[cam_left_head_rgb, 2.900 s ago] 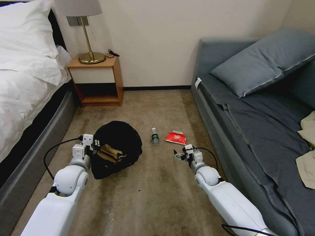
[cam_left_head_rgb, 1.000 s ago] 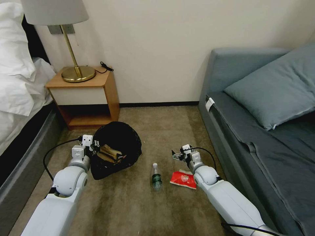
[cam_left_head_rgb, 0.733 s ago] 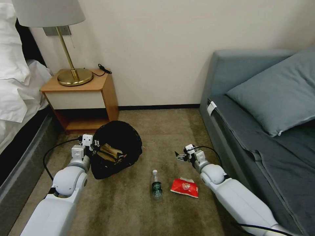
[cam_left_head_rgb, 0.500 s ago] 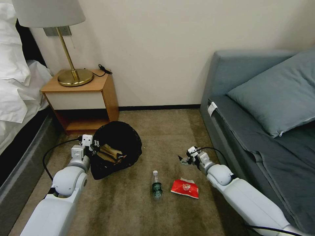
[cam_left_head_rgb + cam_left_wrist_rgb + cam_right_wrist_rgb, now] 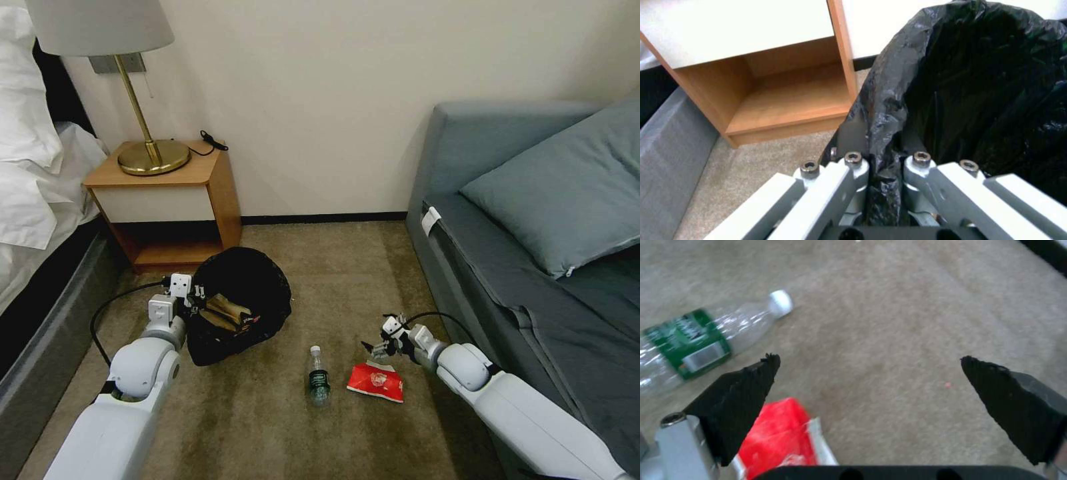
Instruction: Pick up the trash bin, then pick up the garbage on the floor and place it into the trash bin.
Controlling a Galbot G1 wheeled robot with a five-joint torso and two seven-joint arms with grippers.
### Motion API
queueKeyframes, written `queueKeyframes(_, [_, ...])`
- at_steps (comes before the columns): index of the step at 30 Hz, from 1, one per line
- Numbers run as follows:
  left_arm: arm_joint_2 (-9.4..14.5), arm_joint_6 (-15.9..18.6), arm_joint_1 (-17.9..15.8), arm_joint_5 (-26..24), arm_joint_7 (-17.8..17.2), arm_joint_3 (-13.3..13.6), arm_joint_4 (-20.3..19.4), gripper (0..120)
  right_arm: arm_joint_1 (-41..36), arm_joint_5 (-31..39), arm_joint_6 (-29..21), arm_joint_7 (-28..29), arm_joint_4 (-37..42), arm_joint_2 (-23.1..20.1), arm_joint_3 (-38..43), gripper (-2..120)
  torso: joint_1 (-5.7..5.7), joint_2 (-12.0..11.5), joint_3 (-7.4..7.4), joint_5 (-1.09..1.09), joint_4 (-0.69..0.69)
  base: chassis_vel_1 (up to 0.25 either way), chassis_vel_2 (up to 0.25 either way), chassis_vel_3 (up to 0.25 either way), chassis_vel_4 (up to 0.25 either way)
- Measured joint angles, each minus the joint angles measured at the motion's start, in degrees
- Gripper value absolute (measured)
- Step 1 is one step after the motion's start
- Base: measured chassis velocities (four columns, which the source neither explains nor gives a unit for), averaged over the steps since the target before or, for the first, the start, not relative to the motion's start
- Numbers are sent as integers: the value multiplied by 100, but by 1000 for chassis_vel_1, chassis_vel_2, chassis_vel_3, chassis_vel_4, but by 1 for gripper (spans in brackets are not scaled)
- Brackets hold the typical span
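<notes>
On the carpet between bed and sofa, head view: left gripper holds the trash bin by its left rim, bin sitting left of centre with a tan paper bag and a wrapper inside. Clear bottle lies on the floor near the middle, red packet just right of it. Right gripper hovers low just beyond the packet's far edge, not touching it. Nightstand stands behind the bin. Left wrist view: fingers pinched tight on a fold of black bag at the rim, so the clamp is on liner and bin edge together. Right wrist view: jaws spread wide, nothing between the pads but carpet; packet sits under the one pad, bottle off to that same side. Step in hand reads as reaching for the red packet. To do it well: shift the gripper back over the packet so it sits centred between the pads, come straight down, pinch the raised crinkled edge rather than the flat face, and avoid nudging the bottle, which would likely roll. Keep the bin hold steady.
</notes>
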Motion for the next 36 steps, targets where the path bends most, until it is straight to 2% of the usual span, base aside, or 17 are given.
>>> queueKeyframes(6, [-21, 2, 11, 23, 2, 0, -18, 3, -155, -179, 123, -303, 5, -5, 113, 100, 0, 0, 0, 0, 0, 0, 0, 0, 0])
queueKeyframes(9, [-49, 3, 39, 55, 3, 1, -31, 3, -298, -380, 290, -706, -39, -14, 273, 100, 0, 0, 0, 0, 0, 0, 0, 0, 0])
queueKeyframes(17, [-95, 18, 43, 92, -3, 20, -42, 3, -455, -597, 506, -1305, -179, 9, 482, 100, 0, -1, 0, -1, 0, 0, 0, 0, 0])
queueKeyframes(36, [-170, -25, 154, 137, 6, -36, -38, 3, -311, -1048, 1002, -1596, -1313, 420, 572, 100, 0, -1, 0, -1, 0, 0, 0, 0, 0])
